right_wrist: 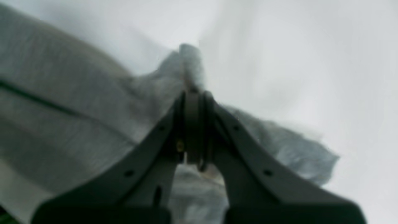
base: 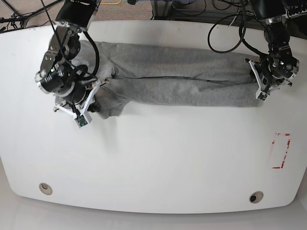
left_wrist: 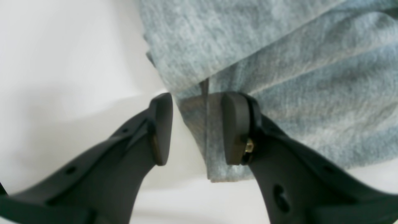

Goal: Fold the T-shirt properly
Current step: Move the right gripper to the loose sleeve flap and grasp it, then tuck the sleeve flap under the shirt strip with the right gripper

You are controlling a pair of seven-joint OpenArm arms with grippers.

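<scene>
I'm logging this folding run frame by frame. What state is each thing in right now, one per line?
T-shirt: folded lengthwise into a long band across the table, bunched at the end by the right hand.
Left hand: open, fingers either side of a fabric edge, not clamped.
Right hand: shut on a pinch of T-shirt fabric.
Table: white, with a red rectangle mark near one edge.

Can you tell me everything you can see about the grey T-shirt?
The T-shirt is heather-grey, soft knit cloth, folded lengthwise into a long band lying across the far part of the white table. A dark fold line runs along its middle. The right pincer is shut on a bunched bit at one end. At the other end, the left pincer is open, with a corner of cloth between its pads. No print or neck tag shows.
</scene>
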